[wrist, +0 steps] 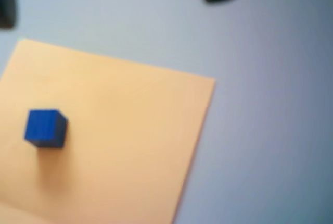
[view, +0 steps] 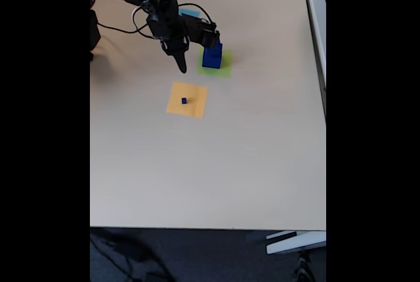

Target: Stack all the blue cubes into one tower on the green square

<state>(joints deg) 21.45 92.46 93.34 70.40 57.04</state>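
End effector (view: 181, 65) hanging above the surface (view: 249, 157), fingers apart and empty in the wrist view, touching nothing. Tower (view: 212, 56) on the green square (view: 223, 69) just right of it in the fixed view; tiny blue cube (view: 184, 100) on the orange-yellow square (view: 187, 100) just below. Tower's top partly hidden behind the arm; wrist view blurred, fingertips cut off.

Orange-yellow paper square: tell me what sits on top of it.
One tiny dark-blue cube sits on the orange-yellow paper square, near its left side in the wrist view. The rest of the paper shows bare; its lower-left part runs out of that view.
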